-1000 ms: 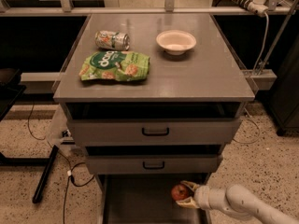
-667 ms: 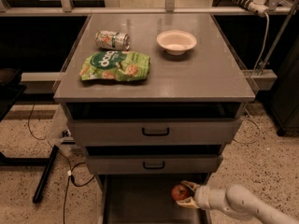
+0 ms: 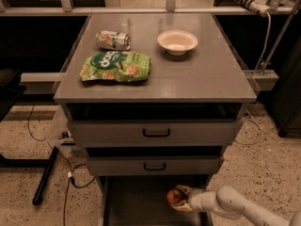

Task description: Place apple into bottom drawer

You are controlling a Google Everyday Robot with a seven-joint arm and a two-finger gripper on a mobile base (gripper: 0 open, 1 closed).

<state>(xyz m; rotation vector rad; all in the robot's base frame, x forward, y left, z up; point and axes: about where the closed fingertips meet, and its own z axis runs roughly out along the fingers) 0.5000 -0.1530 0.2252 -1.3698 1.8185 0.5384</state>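
**Apple held over the drawer: roll, bump & snag are the risks**

The gripper (image 3: 182, 199) is clamped on the apple (image 3: 174, 197), fingers cupping it from the right. We see it over the right-hand part of the bottom drawer (image 3: 134, 204), which is pulled out w/ its grey floor bare. We can't tell whether the apple touches that floor or hangs just above it.

What we think could go wrong, working out from the gripper:

- Let go too high: the apple is round & the floor is flat, so it would prob. roll toward the drawer's left or front. The side walls look low, so a hard bounce might carry it over.
- Fingers opening unevenly: one finger could nudge the apple sideways as it parts.
- The arm (image 3: 230, 205) comes in across the drawer's right side. A careless pull-back could catch that wall & jolt the drawer, setting the apple rolling.
- The middle drawer (image 3: 155, 166) sits just above the bottom drawer's back part. Lifting straight up or reaching deeper risks knocking the gripper against its front.
- The top drawer (image 3: 155, 132), higher again, is less of a worry.
- The bowl (image 3: 177, 41), chip bag (image 3: 116, 66) & can (image 3: 113, 39) lie on the cabinet top, well above the bottom drawer, so we see no threat to them.
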